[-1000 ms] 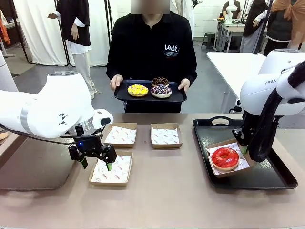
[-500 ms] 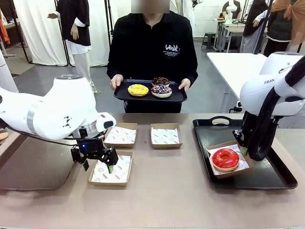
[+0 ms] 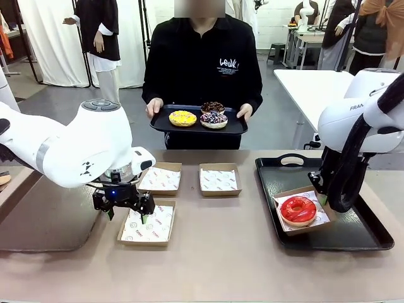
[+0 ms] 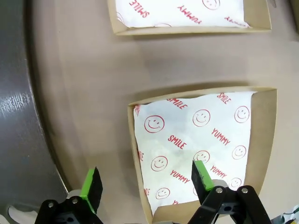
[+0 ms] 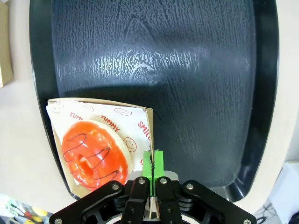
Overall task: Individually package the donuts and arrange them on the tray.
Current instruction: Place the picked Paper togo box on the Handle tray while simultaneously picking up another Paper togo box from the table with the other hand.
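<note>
Left gripper low, fingers apart, straddling the left wall of the nearest brown cardboard box with smiley-print paper liner, which is empty. Right gripper: pads together, clamped on the wall of the lined cardboard box carrying the glossy red ring donut, on the black plastic table tray. 2 more empty lined boxes behind. Person's black serving tray carries the yellow donut, sprinkled donut and chocolate donut. Looks like 1 of 4 packed. Next: left pinches that wall, right lets go.

Near liner: white paper sheet in a brown cardboard tray toward the counter's near-left corner, printed in red "SMILE", "YUMMY".
Far liner: second white sheet, red "SMILE", "YUMMY".
Donut liner: white sheet in the donut's cardboard tray, under the glossy red donut, "YUMMY", "SMILE".
Arm shell: white right-arm housing, grey "FRAN".
Shirt: white chest print, too small to read.
</note>
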Controlling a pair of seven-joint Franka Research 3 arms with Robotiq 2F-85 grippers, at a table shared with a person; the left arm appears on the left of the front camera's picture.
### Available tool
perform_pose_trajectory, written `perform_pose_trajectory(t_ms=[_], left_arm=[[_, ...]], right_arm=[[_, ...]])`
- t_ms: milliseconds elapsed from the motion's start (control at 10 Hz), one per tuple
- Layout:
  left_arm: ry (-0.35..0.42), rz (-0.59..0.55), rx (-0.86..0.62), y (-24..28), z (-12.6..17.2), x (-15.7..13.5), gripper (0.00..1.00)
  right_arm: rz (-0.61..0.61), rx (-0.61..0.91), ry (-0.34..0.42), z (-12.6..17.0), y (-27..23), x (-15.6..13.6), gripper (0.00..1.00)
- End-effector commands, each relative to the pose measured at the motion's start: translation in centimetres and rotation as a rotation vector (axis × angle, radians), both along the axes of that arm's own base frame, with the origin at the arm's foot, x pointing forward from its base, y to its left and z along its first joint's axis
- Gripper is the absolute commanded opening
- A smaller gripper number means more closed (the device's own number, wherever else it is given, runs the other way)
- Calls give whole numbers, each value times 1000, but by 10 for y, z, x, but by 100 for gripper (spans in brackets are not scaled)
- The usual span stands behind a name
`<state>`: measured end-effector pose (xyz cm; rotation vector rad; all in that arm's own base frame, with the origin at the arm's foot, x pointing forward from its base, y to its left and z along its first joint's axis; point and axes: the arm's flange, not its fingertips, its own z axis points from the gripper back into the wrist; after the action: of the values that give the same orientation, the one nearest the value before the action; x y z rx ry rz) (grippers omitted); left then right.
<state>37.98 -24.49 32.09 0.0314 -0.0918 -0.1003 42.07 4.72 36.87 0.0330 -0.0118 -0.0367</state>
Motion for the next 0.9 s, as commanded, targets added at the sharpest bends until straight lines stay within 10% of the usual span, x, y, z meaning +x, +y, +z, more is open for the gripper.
perform_pose_trajectory(t_ms=[0, 100, 200, 300, 400, 500, 600, 800], left_arm=[[-38, 42, 3, -6, -6, 3, 100], [-30, 65, -16, -5, -7, 5, 41], [-19, 78, -20, -5, -7, 7, 41], [-15, 75, -21, -5, -7, 7, 0], [-12, 74, -22, -5, -7, 8, 0], [-8, 73, -23, -6, -7, 8, 0], [-6, 76, -28, -6, -7, 8, 16], [-10, 83, -40, -5, -5, 8, 0]], right_arm=[[17, 29, 21, 2, -5, 7, 1], [22, 29, 28, 2, -6, 7, 59], [22, 28, 34, 3, -6, 7, 59], [20, 34, 42, 3, -7, 8, 100], [18, 38, 48, 3, -8, 8, 63], [17, 46, 54, 2, -8, 9, 100], [15, 55, 57, 3, -9, 9, 100], [27, 83, 48, 9, -13, 6, 100]])
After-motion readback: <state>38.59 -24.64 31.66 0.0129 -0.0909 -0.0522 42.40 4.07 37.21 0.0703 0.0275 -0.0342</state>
